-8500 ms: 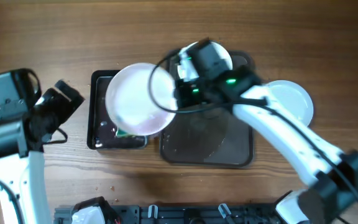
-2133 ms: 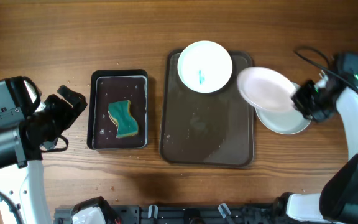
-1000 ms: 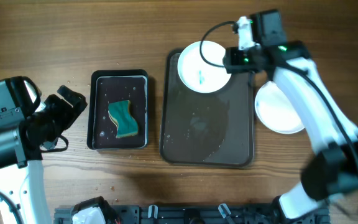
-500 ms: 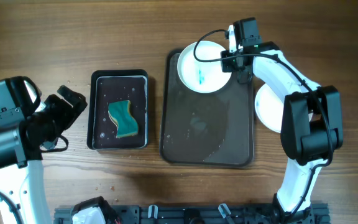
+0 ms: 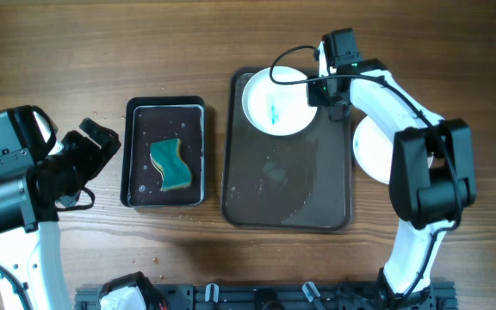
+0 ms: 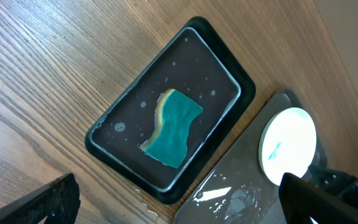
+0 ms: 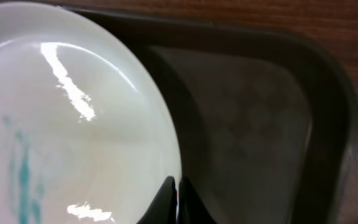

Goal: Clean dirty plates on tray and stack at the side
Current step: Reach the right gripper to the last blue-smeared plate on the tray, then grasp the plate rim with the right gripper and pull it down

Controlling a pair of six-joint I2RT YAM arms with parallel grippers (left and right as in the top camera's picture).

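Smeared plate [image 5: 274, 102] sits in the far left corner of the tray [image 5: 287, 226], toward the far edge of the bench [image 5: 58, 52]. Right pincer [image 5: 325, 93] is clamped tight on its right rim. The rest of the tray floor is bare and wet. Second plate [image 5: 373, 155] lies on the bench just beside the tray's right rim. Left pincer [image 5: 91, 157] hangs wide and empty near the bench's left edge, beside the black tray [image 5: 165, 102] holding a sponge [image 5: 171, 164].

Right fingers [image 7: 162, 202], earlier apart, now pinched on rim of smeared plate [image 7: 73, 143]
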